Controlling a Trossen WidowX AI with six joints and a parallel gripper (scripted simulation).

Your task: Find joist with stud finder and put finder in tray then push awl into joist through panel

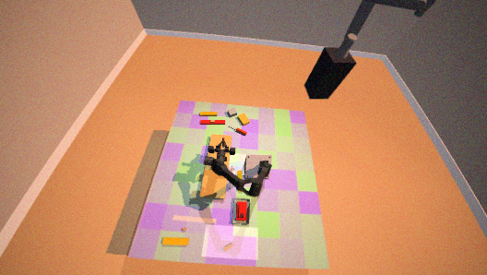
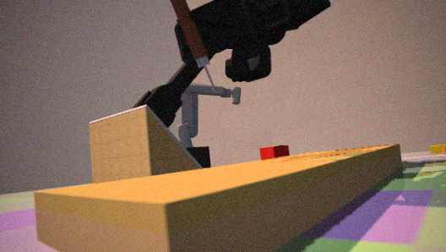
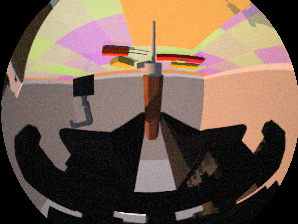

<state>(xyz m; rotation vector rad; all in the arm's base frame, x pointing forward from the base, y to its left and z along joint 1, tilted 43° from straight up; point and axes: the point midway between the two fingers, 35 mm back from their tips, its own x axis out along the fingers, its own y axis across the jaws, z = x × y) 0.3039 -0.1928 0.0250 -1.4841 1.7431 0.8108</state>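
My gripper (image 1: 223, 144) (image 3: 152, 116) is shut on the brown handle of the awl (image 2: 192, 35) (image 3: 153, 97). In the exterior view the awl's thin metal shaft points down and leans a little to the right, its tip in the air above the level of the panel. The orange floor panel (image 1: 214, 182) (image 2: 127, 190) (image 3: 170, 20) lies flat; my gripper is over its far end in the top view. The red stud finder (image 1: 241, 209) lies in the grey tray (image 1: 233, 221). The joist and any hole in the panel cannot be seen.
A wooden block with a slanted top (image 2: 120, 145) stands beside the panel. A red level (image 1: 212, 122), a red-handled tool (image 1: 241, 132) and small yellow blocks (image 1: 243, 119) (image 1: 207, 113) lie beyond the panel's far end. A yellow bar (image 1: 175, 241) lies at the near left.
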